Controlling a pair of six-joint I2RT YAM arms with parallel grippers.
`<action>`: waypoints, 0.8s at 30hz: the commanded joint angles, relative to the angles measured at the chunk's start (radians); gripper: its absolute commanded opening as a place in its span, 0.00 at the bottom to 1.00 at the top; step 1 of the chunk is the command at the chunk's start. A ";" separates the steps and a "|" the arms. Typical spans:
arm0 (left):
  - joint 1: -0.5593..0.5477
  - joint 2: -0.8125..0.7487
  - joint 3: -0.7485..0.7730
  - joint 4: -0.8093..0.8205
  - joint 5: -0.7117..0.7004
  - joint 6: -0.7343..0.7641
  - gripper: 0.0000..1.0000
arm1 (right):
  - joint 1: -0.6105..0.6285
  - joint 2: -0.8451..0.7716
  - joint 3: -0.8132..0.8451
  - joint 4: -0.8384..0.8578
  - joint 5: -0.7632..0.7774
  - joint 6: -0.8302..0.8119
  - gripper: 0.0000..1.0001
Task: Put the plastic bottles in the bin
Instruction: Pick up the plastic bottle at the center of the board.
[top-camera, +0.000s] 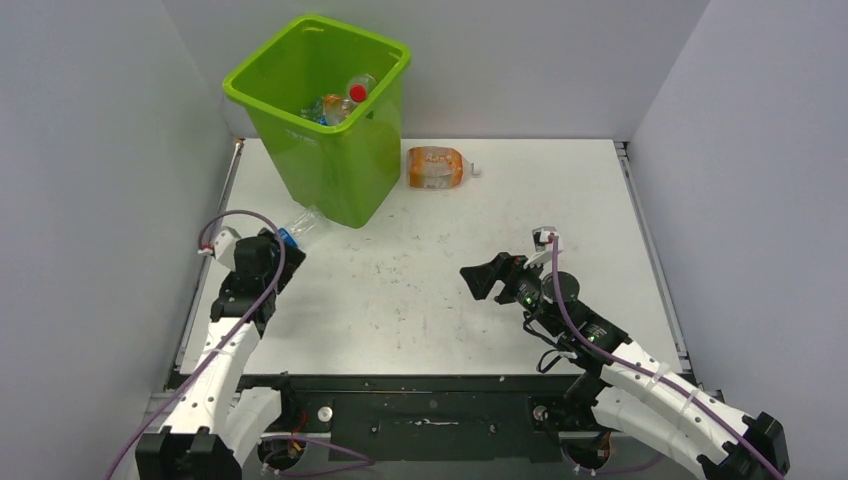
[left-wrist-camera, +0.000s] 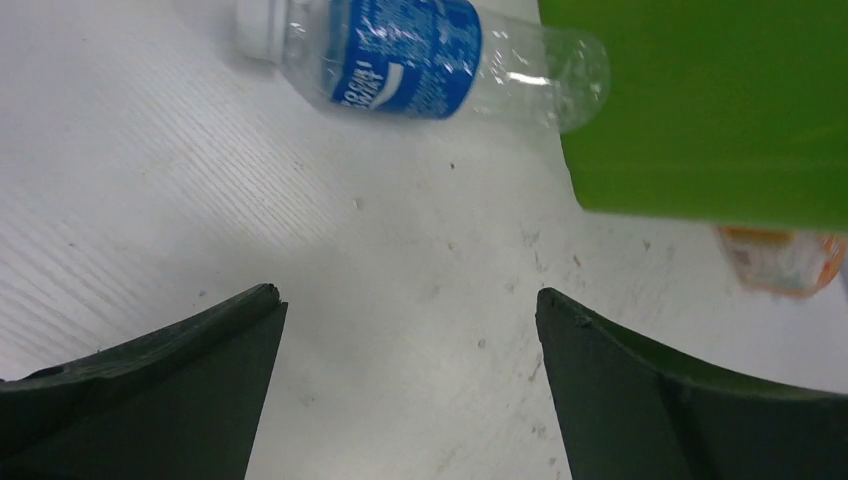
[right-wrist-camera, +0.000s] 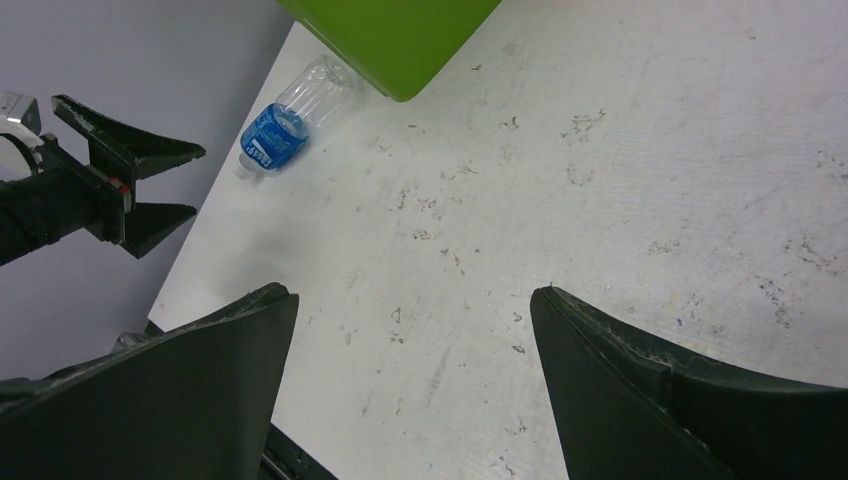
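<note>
- Left wrist view: my left claw (left-wrist-camera: 407, 295) has its fingers spread wide with nothing between them. The blue-labelled bottle (left-wrist-camera: 405, 55) lies on its side on the tabletop (left-wrist-camera: 200, 200), just ahead of the fingertips and not touching them. Its white cap points left and its clear base rests by the foot of the green bin (left-wrist-camera: 700, 100).
- My right claw (right-wrist-camera: 412, 292) is also spread and empty. It hangs over bare tabletop, well apart from every bottle.
- Right wrist view adds a side look at my left claw. It shows both fingers splayed, with the blue-labelled bottle lying between their tips and the bin's corner, near the tabletop's left edge.
- Top external view alone looks into the bin, where several bottles (top-camera: 340, 103) are piled, one with a red cap up near the rim.
- That view also shows the whole orange bottle (top-camera: 436, 167), on its side just right of the bin near the far edge. My left wrist camera catches only a sliver of it past the bin, and my right wrist camera shows none of it.
</note>
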 joint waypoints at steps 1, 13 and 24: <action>0.155 0.070 0.033 0.102 0.006 -0.301 0.96 | 0.006 -0.003 0.018 0.055 -0.008 -0.021 0.90; 0.349 0.329 0.081 0.141 -0.008 -0.703 0.96 | 0.005 0.011 0.051 0.034 -0.010 -0.094 0.90; 0.329 0.679 0.359 0.009 0.080 -0.778 0.96 | -0.004 0.093 0.061 0.057 -0.022 -0.131 0.90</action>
